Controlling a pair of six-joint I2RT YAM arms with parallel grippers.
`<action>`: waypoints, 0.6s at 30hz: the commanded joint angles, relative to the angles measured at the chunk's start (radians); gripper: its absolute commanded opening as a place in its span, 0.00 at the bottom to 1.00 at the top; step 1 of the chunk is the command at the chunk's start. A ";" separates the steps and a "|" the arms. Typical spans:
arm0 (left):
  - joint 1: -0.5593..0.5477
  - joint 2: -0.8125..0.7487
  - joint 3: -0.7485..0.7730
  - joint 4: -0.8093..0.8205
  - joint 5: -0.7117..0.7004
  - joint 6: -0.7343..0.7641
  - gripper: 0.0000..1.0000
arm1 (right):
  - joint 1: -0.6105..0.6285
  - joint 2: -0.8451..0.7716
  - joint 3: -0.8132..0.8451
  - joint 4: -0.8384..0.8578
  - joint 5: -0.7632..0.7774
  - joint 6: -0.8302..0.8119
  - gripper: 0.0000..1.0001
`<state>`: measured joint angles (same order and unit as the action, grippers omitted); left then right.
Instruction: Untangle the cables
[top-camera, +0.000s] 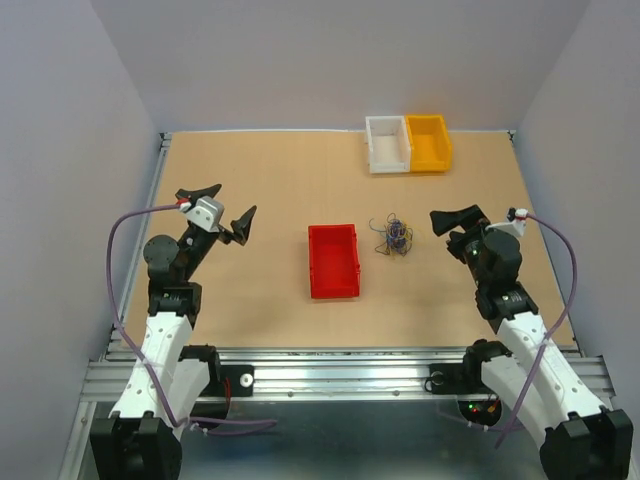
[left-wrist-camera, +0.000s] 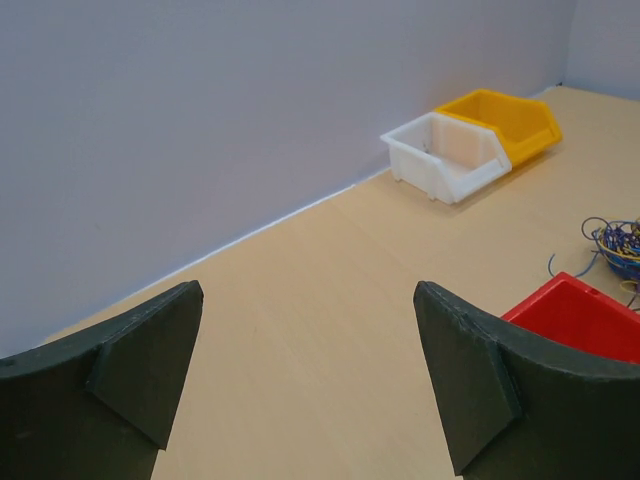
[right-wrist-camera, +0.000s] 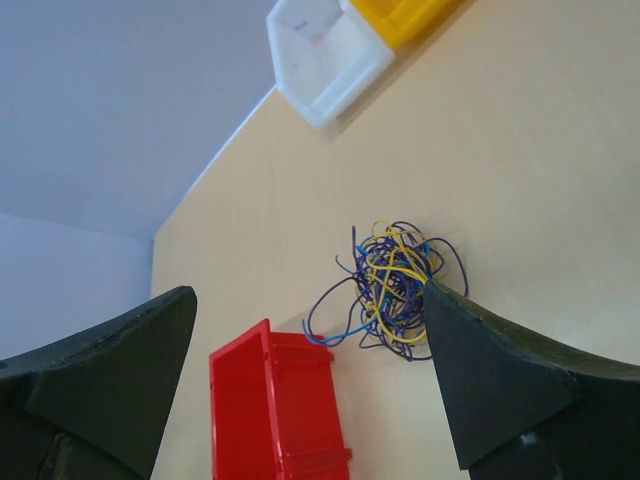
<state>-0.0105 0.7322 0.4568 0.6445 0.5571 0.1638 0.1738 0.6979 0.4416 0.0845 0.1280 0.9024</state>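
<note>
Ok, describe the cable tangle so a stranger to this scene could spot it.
On the tan table, find the red bin near the middle. Just right of it lie the cables: a small scribbly clump of thin blue-purple and yellow wires, loose where the bin is solid.

The counter (top-camera: 270, 180) looks like pale wood-grain laminate, smooth and matt with a faint sheen. The cables (right-wrist-camera: 392, 290) are thin plastic-coated wires with a slight gloss. The red bin (top-camera: 333, 260), white bin (top-camera: 387, 145) and yellow bin (top-camera: 428, 142) look like moulded plastic, smooth and lightly shiny. The jaws on both arms are matt black, seemingly plastic, with a faintly grainy surface. The left arm (top-camera: 162, 345) and right arm (top-camera: 527, 345) have smooth white and black plastic shells. The rail (top-camera: 330, 368) at the near edge is ribbed bare metal, silvery. The walls (left-wrist-camera: 200, 120) are flat and matt.
</note>
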 joint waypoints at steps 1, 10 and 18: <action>0.003 0.085 0.042 0.037 0.131 0.011 0.99 | 0.004 0.079 0.071 0.012 -0.023 -0.091 1.00; -0.204 0.223 0.101 -0.104 0.078 0.175 0.99 | 0.044 0.383 0.180 0.020 -0.257 -0.318 0.98; -0.358 0.288 0.160 -0.253 0.040 0.266 0.99 | 0.167 0.537 0.236 0.041 -0.139 -0.393 0.86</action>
<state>-0.3393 1.0256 0.5701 0.4362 0.6239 0.3557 0.3103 1.1893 0.5907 0.0818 -0.0502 0.5713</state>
